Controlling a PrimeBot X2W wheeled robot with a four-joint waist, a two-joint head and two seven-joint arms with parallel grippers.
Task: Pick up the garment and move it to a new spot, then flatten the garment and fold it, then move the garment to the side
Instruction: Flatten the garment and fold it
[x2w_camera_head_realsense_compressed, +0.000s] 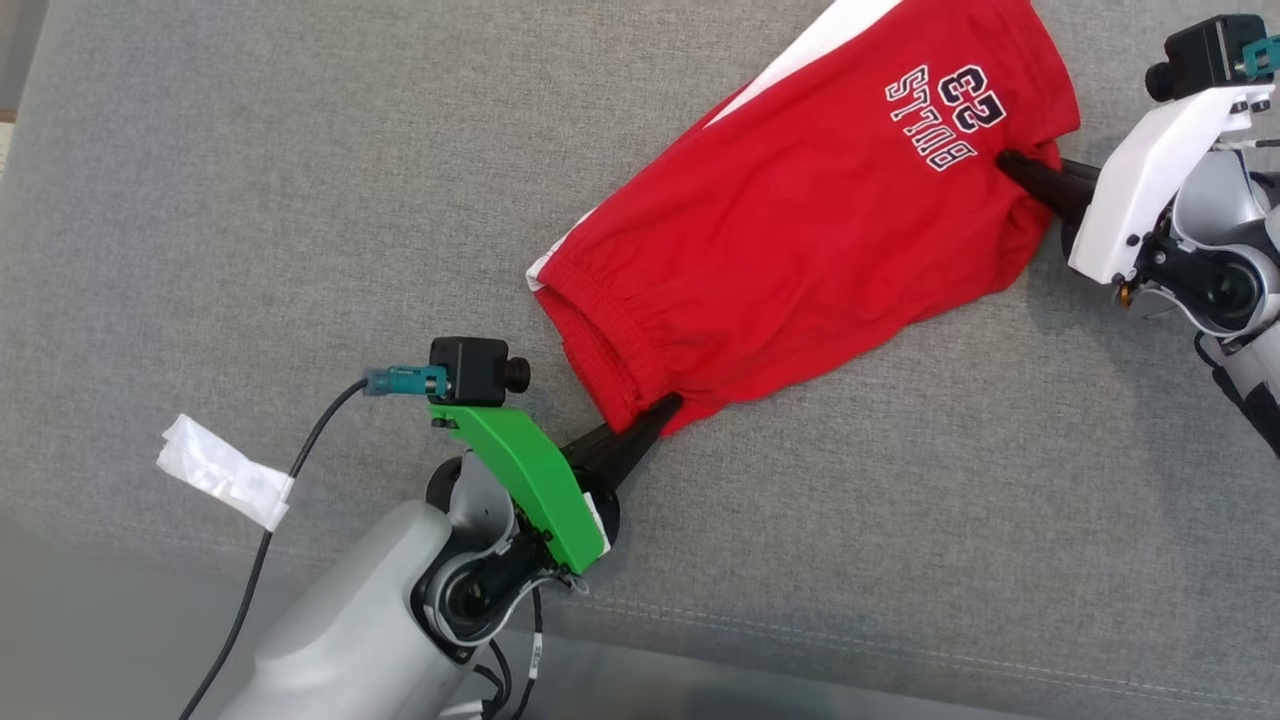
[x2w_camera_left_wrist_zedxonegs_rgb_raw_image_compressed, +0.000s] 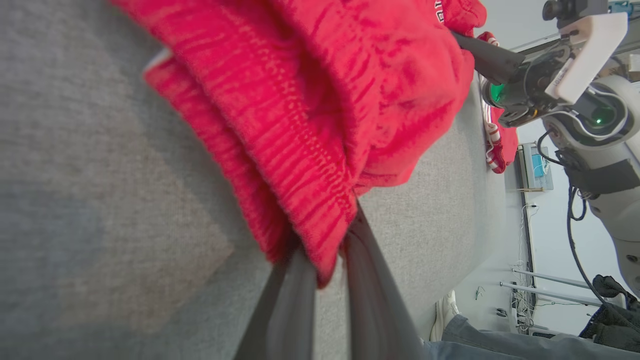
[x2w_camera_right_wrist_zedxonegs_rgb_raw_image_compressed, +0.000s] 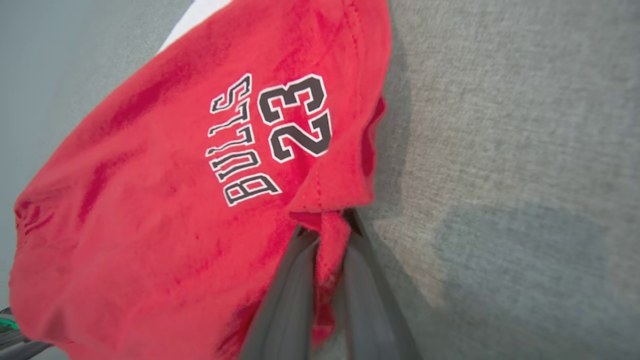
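Both grippers are closed tight on cloth. Your left gripper (x2w_camera_head_realsense_compressed: 668, 408) pinches the end of the ribbed waistband (x2w_camera_head_realsense_compressed: 600, 330) of the garment (x2w_camera_head_realsense_compressed: 800, 230). Your right gripper (x2w_camera_head_realsense_compressed: 1008, 160) pinches a fold at the opposite edge, just beside the "BULLS 23" lettering (x2w_camera_head_realsense_compressed: 945, 105). The garment, a pair of red shorts with a white stripe (x2w_camera_head_realsense_compressed: 800, 50) along one side, lies between the two grippers on the grey fabric worktop (x2w_camera_head_realsense_compressed: 250, 200). It runs diagonally from the middle to the upper right of the head view, gathered and wrinkled near the waistband.
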